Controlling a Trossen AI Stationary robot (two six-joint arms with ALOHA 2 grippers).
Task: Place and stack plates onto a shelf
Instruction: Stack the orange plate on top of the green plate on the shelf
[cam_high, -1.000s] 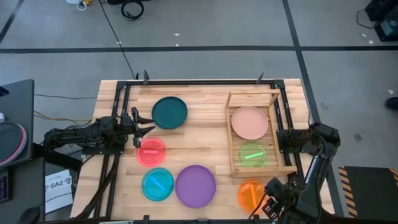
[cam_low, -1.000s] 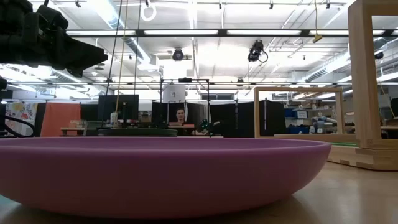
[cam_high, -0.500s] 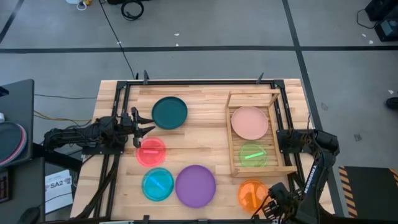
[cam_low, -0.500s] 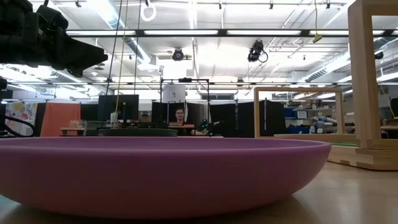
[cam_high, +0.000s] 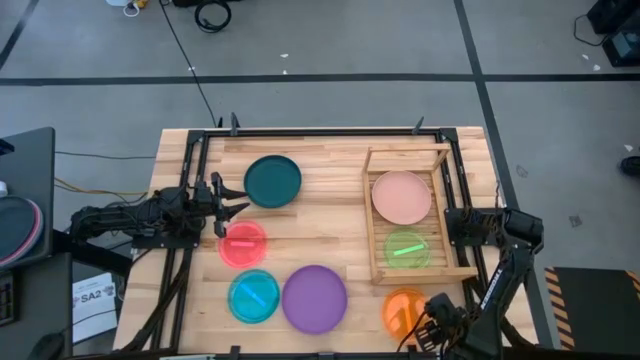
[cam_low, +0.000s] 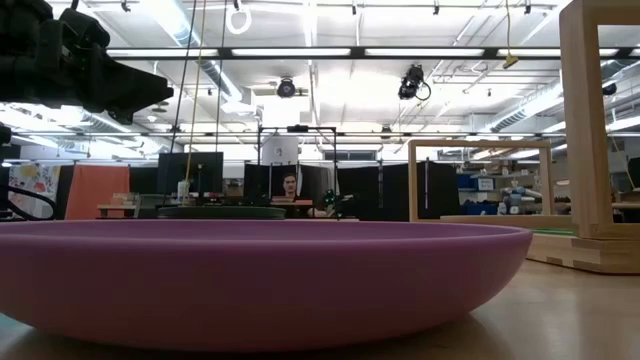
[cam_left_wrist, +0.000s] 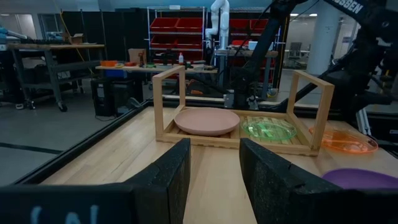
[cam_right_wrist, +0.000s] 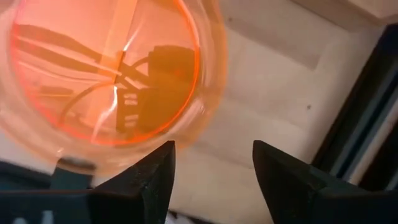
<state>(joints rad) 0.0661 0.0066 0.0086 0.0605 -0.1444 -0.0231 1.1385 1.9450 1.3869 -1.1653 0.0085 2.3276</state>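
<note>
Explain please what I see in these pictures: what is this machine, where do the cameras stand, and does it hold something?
Two robot arms work at a wooden table. One camera looks down from above, one sits at table height, and one rides on each wrist. On the shelf lie a pink plate and a green plate. Teal, red-pink, cyan, purple and orange plates lie on the table. The left gripper waits with open jaws, empty. The right gripper hangs over the orange plate's rim, jaws apart, holding nothing.

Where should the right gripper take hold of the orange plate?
Probably by the raised rim: the orange plate lies flat, leaving only that edge to pinch. The near right rim, beside the open right gripper, looks best; the shelf crowds the far side.
</note>
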